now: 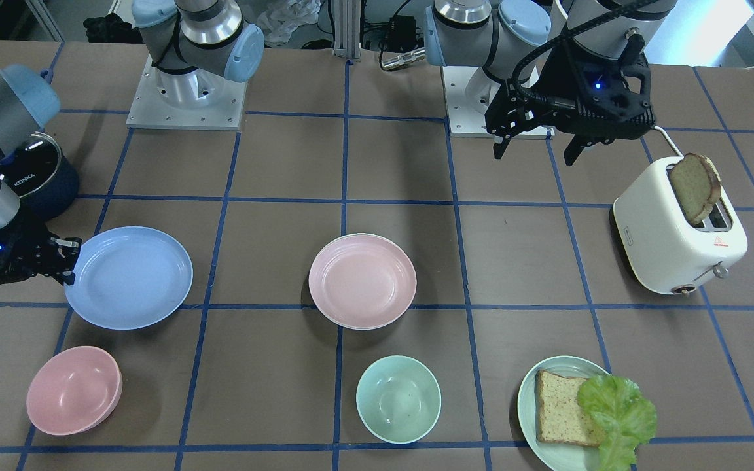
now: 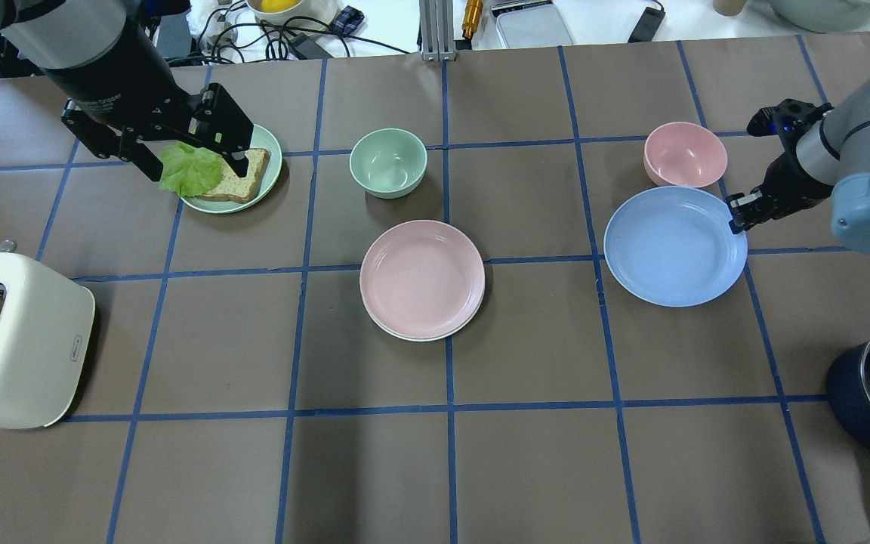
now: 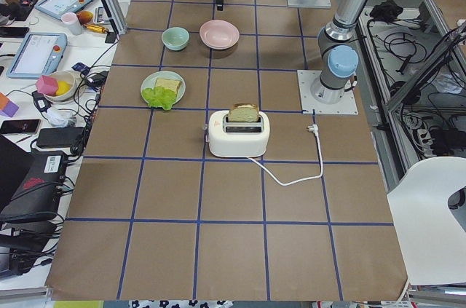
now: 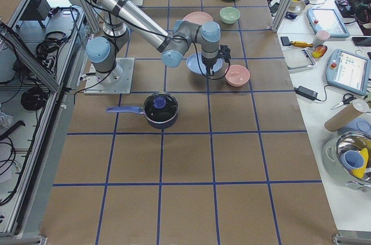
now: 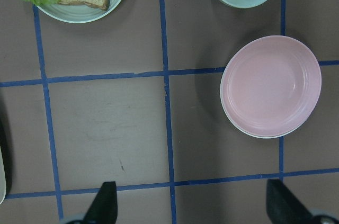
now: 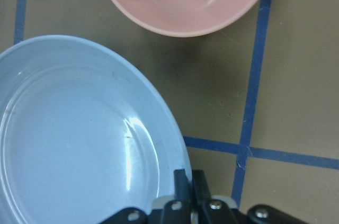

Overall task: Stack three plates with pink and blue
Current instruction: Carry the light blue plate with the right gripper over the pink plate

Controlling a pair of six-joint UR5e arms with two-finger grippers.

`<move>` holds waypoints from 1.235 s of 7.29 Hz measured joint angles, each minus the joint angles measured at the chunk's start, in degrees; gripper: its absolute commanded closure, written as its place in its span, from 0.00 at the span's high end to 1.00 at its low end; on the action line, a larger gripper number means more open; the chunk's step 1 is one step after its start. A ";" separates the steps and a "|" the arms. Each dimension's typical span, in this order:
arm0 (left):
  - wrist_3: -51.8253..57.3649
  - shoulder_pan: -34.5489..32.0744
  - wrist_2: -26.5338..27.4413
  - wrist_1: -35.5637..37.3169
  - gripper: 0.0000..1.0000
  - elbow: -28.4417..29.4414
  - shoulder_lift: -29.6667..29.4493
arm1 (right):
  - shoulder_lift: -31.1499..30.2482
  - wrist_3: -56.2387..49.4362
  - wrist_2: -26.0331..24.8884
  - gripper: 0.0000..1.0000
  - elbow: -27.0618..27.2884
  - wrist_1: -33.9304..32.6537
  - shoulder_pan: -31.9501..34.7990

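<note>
Right pincer [image 6: 188,177] apparently pinching blue plate [image 6: 79,144] rim; left pincer [image 1: 535,157] wide apart, empty.

Two silver-grey tubular arms, the left arm [image 1: 475,29] and the right arm [image 1: 203,33], wear pale blue joint caps [image 1: 246,52] over square metal base plates [image 1: 187,111] dotted with screws. The black left gripper [image 1: 536,156] and black right gripper [image 1: 69,261] each show a small blue light [image 1: 597,85]. A black ribbed cable [image 1: 526,62] trails at the left wrist.
</note>
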 measured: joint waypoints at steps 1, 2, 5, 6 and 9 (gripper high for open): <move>-0.05 0.01 -0.03 0.03 1.00 -0.10 0.03 | 0.06 3.29 1.35 0.00 -0.50 0.79 1.86; -0.08 0.00 -0.02 0.07 1.00 -0.12 0.05 | 0.10 6.83 2.41 0.00 -0.73 1.12 3.93; -0.25 0.04 0.14 0.14 1.00 -0.08 0.06 | 0.10 17.80 5.35 0.00 -0.86 1.29 9.96; -0.25 0.07 0.21 0.14 1.00 -0.07 0.06 | 0.10 20.96 6.75 0.00 -0.86 1.26 11.83; -0.19 0.13 0.25 0.14 1.00 -0.06 0.06 | 0.10 30.58 9.18 0.00 -0.86 0.74 18.72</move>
